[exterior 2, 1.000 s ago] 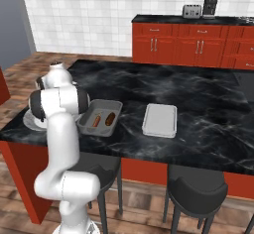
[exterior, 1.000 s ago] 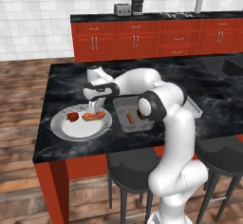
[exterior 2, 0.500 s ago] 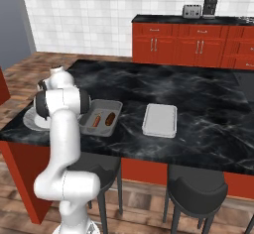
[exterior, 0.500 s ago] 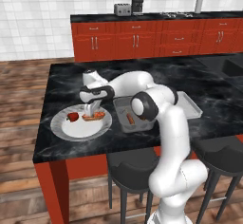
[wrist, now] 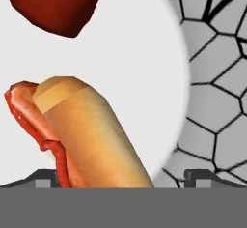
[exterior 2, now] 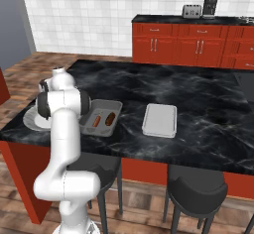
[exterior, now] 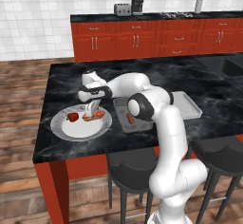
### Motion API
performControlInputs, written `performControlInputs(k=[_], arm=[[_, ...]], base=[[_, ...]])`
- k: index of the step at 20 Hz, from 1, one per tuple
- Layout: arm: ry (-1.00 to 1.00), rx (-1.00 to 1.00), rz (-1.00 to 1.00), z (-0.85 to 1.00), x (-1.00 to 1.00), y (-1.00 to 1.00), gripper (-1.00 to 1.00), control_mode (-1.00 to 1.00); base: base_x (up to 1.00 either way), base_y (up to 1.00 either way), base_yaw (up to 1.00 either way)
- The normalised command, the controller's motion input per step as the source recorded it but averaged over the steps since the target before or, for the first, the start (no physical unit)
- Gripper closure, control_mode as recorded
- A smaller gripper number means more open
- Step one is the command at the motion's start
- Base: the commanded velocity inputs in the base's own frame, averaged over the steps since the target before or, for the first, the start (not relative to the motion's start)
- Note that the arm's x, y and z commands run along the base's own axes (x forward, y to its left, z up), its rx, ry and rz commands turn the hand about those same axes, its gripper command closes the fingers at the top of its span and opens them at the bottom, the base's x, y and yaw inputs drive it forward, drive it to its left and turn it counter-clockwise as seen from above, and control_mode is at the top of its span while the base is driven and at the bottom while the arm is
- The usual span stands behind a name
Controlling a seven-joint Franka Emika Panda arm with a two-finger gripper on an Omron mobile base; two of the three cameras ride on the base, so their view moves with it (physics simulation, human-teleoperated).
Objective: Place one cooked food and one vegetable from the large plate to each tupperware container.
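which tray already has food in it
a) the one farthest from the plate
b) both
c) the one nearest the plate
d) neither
c: the tray beside the plate holds a sausage and a brown lump, while the far tray looks bare.

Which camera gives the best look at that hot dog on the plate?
The hand view: the hot dog looms close, bun and sausage distinct. The left base view shows it small under the gripper; in the right base view the arm hides it.
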Motion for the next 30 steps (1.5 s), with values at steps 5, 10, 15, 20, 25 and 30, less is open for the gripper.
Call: performControlInputs(k=[5, 10, 15, 20, 25, 30], arm=[[0.01, 0.0, 0.12, -0.08, -0.34, 0.0, -1.0, -1.0], [0.0, 0.0, 0.11, -0.12, -0.31, 0.0, -1.0, -1.0], [0.0, 0.0, 0.09, -0.25, -0.12, 0.0, -1.0, -1.0], [-0.03, 0.0, 0.1, -0.35, 0.0, 0.0, -1.0, -1.0], [-0.03, 0.01, 0.06, -0.14, -0.01, 0.0, 1.0, -1.0], [0.0, 0.01, 0.01, 0.0, -0.01, 0.0, 1.0, -1.0]], base=[[0.0, 0.0, 0.0], [0.0, 0.0, 0.0], [0.0, 0.0, 0.0], [0.0, 0.0, 0.0], [0.0, 0.0, 0.0], [0.0, 0.0, 0.0]])
